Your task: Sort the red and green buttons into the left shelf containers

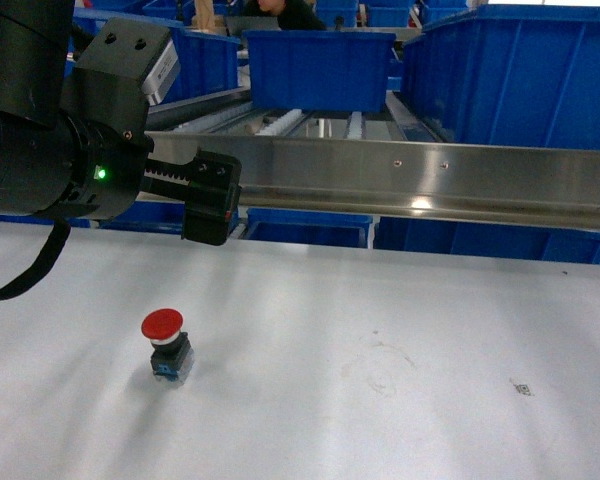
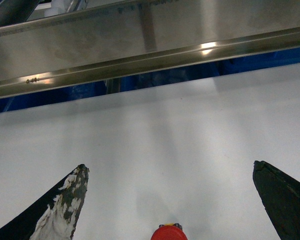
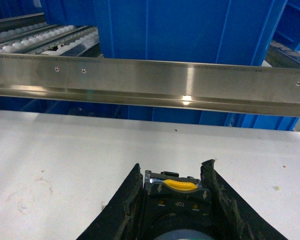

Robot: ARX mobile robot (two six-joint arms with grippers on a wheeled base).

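Note:
The red button [image 1: 164,340] stands upright on the white table [image 1: 380,330], its wide red cap on a dark body. My left gripper [image 1: 212,205] hangs above and behind it, open. In the left wrist view the red button's cap [image 2: 166,234] peeks in at the bottom edge, centred below the open left gripper [image 2: 170,166]. My right gripper [image 3: 172,165] is shut on the green button [image 3: 177,200], a dark block with a yellow tab and "TOP" marking; only a sliver of its cap shows. The right gripper is out of the head view. Blue containers [image 1: 320,65] sit on the shelf behind.
A steel rail [image 1: 410,180] fronts the roller shelf along the table's far edge. A large blue bin [image 1: 520,70] stands at the right, with more bins under the rail [image 1: 310,228]. A person is at the far back. Small marks dot the table [image 1: 380,370].

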